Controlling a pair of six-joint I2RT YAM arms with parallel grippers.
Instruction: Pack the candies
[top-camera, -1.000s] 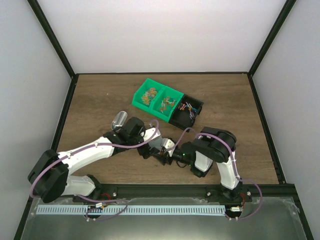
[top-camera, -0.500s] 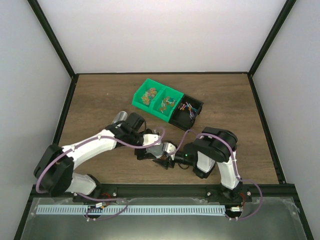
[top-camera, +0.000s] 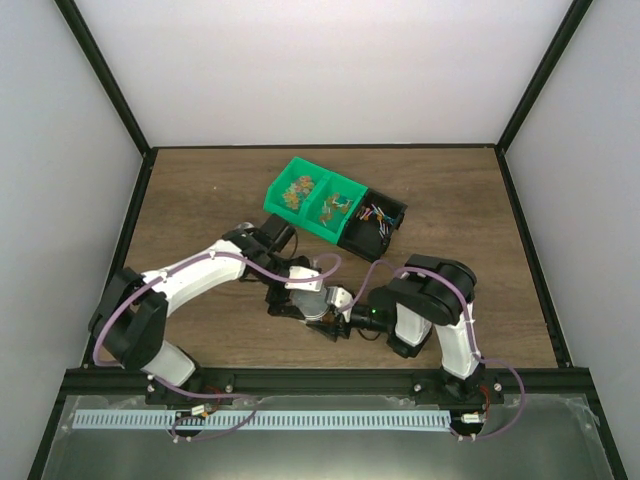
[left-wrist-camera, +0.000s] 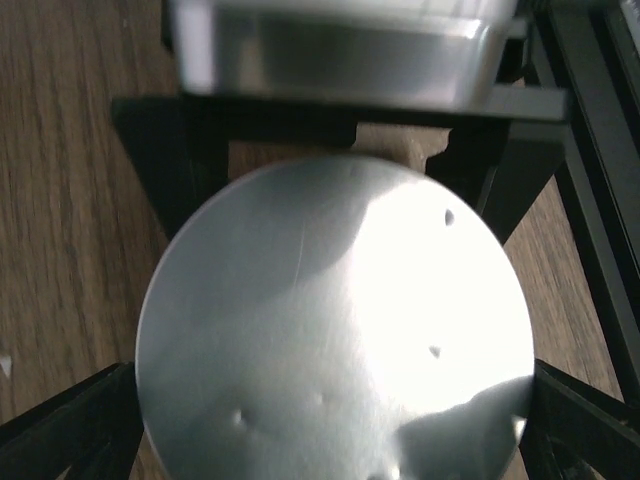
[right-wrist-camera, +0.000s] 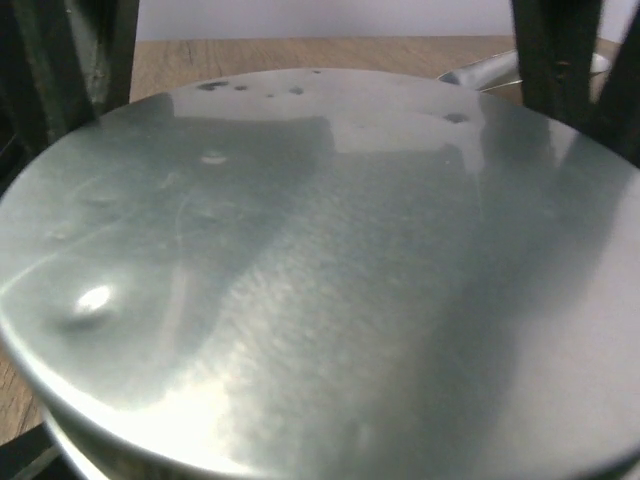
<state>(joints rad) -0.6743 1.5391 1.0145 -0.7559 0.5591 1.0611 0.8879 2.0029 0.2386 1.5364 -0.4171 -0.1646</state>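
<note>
The candies (top-camera: 297, 189) are tiny mixed-colour sweets in two green bins, with more (top-camera: 374, 213) in a black bin. A round silver tin (top-camera: 318, 302) is held near the table's front middle by my right gripper. Its flat face fills the left wrist view (left-wrist-camera: 330, 340) and the right wrist view (right-wrist-camera: 320, 260). My left gripper (top-camera: 300, 298) has its fingers (left-wrist-camera: 70, 420) open wide around the tin's two sides. My right gripper (top-camera: 338, 318) grips the tin from the opposite side, and its fingers (left-wrist-camera: 185, 160) show flanking the tin's far edge. The clear cup is mostly hidden behind my left arm.
The green double bin (top-camera: 318, 181) and the black bin (top-camera: 398, 207) stand together at the back middle of the wooden table (top-camera: 180, 190). Black frame posts and white walls close in the table on three sides.
My left arm's elbow and wrist have swung toward the back while its gripper stayed at the tin. The right arm has barely moved. The clear cup has become covered by the left arm.
</note>
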